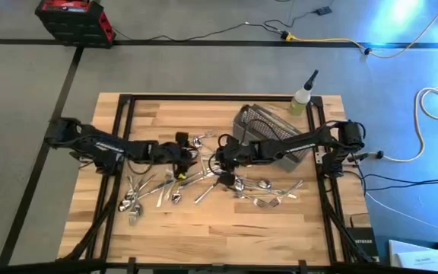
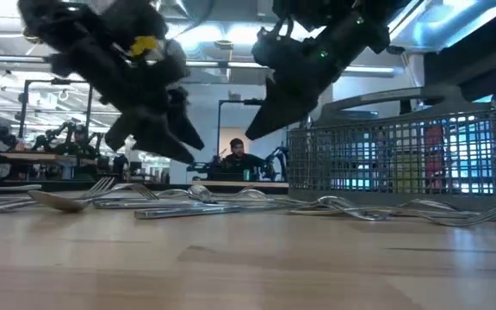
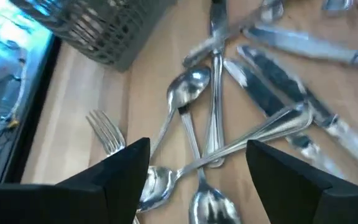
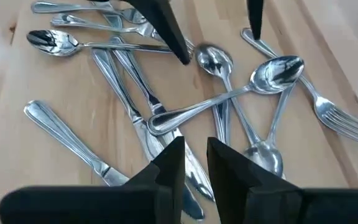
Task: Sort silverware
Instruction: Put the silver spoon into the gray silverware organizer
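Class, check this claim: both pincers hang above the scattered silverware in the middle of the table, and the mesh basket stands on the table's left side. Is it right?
One error: the mesh basket stands on the table's right side, by the right arm, as the high view shows. Both the left pincer and right pincer do hang above the scattered silverware.
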Controlling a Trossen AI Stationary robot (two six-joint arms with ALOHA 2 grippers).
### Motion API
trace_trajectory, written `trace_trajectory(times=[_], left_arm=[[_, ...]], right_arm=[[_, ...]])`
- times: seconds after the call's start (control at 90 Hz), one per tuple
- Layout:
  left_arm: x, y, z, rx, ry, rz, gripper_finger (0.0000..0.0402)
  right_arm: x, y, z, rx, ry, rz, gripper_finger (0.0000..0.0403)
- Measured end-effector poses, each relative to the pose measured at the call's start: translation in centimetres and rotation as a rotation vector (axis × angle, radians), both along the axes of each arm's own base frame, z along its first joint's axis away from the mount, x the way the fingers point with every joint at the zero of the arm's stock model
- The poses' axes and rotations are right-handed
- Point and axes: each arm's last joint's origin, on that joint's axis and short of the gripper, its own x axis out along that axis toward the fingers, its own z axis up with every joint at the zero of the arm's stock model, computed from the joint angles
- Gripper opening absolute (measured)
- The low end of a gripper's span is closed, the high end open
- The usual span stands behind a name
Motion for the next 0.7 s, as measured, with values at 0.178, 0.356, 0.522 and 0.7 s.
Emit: trace_trajectory(times=[0.178,0.356,0.522,0.7], left_arm=[[2.4,1.3,-0.7,0.122,0.197,-0.082,0.0238],[4.3,2.2,-1.4,0.21,0.319,-0.166,0.0237],[5.3,2.3,-1.7,0.272,0.394,-0.269,0.0237],[5.4,2.3,-1.7,0.293,0.423,-0.314,0.0236]], right_arm=[[-0.1,0.1,-0.1,0.036,0.016,0.03,0.0051],[-0.6,0.7,-0.5,0.05,0.074,0.058,0.0051],[-0.7,1.4,-0.6,0.039,0.088,0.082,0.0051],[-0.7,1.3,-0.6,0.033,0.089,0.081,0.0051]])
